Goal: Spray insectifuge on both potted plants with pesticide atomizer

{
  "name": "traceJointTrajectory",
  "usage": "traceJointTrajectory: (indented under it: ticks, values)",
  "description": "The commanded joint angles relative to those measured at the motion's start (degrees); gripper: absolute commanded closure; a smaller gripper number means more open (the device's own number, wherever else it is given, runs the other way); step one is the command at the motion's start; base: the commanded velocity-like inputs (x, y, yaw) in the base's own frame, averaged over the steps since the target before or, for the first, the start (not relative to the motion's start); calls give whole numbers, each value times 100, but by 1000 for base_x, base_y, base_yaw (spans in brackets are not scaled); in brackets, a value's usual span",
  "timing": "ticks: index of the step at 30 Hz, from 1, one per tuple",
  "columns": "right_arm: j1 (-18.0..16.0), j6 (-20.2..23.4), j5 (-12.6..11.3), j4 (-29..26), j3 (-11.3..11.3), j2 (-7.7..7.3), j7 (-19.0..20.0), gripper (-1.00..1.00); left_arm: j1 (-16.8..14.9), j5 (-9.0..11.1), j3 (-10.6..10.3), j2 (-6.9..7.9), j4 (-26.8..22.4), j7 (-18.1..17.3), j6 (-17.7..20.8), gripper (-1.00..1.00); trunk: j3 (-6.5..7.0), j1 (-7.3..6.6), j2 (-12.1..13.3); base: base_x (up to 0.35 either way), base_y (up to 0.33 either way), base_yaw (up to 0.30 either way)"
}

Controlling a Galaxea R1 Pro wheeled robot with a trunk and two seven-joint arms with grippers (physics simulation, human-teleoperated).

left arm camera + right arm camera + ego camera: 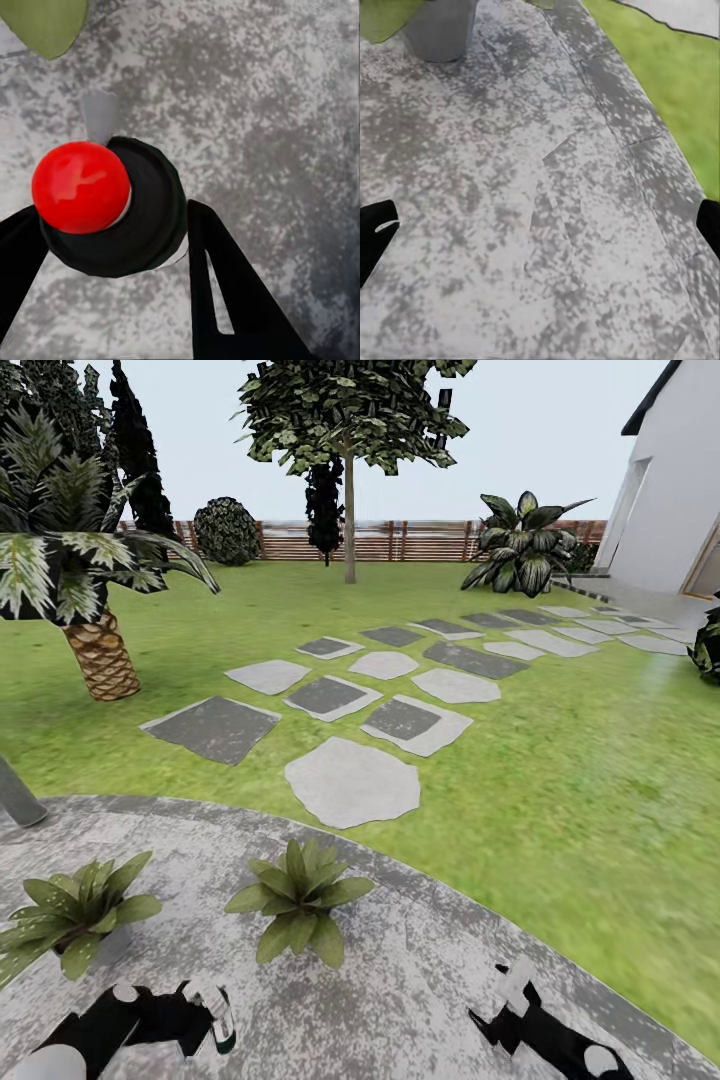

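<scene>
two potted plants (80,915) (298,898) side by side on the patio (420,960); lawn (560,780) with stepping stones (350,780) behind

You're in a home garden: green lawn (560,760) crossed by grey stepping stones (352,780), a round paved patio (420,960), a slatted wooden fence (420,540), trees, a palm (90,590) and a white house wall (670,490).

Nothing readable anywhere here, honestly. The bottle (222,1015) at the lower left of the head view has a white label, but no legible text.
</scene>
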Motion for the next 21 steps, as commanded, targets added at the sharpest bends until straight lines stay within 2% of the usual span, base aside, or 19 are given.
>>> traceJointTrajectory:
  ticks: [1,3,5,7,9,10,14,16,21]
  values:
    - [-4,116,92,-270,-43,-2,411,-100,-54,-234,27,-4,-195,-378,61,100,-6,-1,-2,0,0,0]
    - [-4,371,197,-858,-35,-11,1206,-100,-117,-539,26,-26,-713,-1128,202,100,-6,-1,-2,0,0,0]
    - [-8,529,329,-1273,-30,-14,1788,-100,-147,-705,23,-56,-1102,-1685,244,100,-6,-1,-2,0,0,0]
    - [-30,812,495,-1751,-28,-15,2607,-100,-228,-929,16,-147,-1588,-2501,277,100,-6,-1,-2,0,0,0]
    - [-44,1004,531,-2003,-28,-12,3012,-100,-292,-1153,5,-242,-1849,-2898,329,100,-6,-1,-2,0,0,0]
    - [-48,1098,537,-2125,-27,-10,3140,-100,-313,-1283,-15,-288,-1955,-3028,385,100,-6,-1,-2,0,0,0]
    - [-153,1225,404,-2251,102,121,3264,-100,-182,-1148,-143,-418,-1998,-2893,251,100,-6,-1,-2,0,0,0]
    - [-156,1194,369,-2184,99,186,3234,-100,-249,-1200,-159,-355,-1933,-2908,265,100,-6,-1,-2,0,0,0]
    - [-168,1062,320,-2097,-61,347,3149,-100,-355,-1364,1,-254,-1948,-3068,111,100,-6,-1,-2,0,0,0]
